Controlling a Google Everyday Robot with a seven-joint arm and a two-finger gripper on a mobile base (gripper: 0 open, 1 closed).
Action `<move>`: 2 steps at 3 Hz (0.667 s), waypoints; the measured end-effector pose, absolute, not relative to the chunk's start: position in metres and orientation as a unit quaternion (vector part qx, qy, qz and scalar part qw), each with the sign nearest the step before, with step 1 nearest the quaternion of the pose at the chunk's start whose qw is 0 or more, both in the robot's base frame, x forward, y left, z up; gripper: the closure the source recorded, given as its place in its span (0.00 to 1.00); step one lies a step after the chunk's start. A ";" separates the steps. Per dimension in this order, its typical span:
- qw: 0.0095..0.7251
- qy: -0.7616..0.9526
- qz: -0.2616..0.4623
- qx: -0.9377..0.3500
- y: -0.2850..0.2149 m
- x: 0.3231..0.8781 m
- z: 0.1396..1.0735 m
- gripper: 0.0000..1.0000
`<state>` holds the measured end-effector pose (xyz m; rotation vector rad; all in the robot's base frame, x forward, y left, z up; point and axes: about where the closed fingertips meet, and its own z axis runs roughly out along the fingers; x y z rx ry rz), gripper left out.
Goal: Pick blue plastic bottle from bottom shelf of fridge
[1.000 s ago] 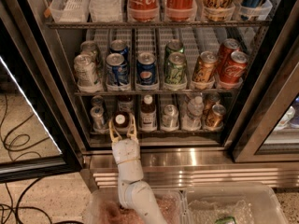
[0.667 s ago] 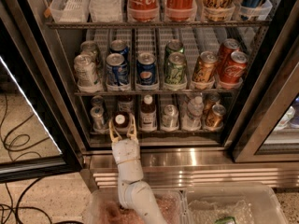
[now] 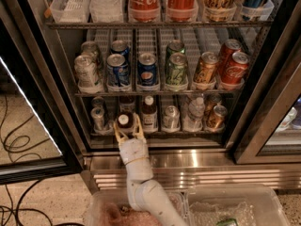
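Bottom shelf (image 3: 188, 133) (wire, steel-edged), cans (image 3: 170, 117) and bottles (image 3: 148, 115) in lanes, jaws parted at its front-left.

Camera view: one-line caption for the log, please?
Gripper at the white-capped bottle on the fridge's bottom shelf.

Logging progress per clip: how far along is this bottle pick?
Done: the gripper is at the small white-capped, brown-filled plastic bottle at the front of the bottom wire shelf of the open glass-door fridge. In hand: the grasp. Left: lifting it out; it stands on the shelf.
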<state>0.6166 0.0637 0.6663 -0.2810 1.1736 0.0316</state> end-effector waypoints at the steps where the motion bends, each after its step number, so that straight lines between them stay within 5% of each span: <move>1: 0.809 0.562 -0.014 -0.172 0.035 0.612 0.682 1.00; 2: 0.788 0.578 0.013 -0.213 0.022 0.607 0.684 1.00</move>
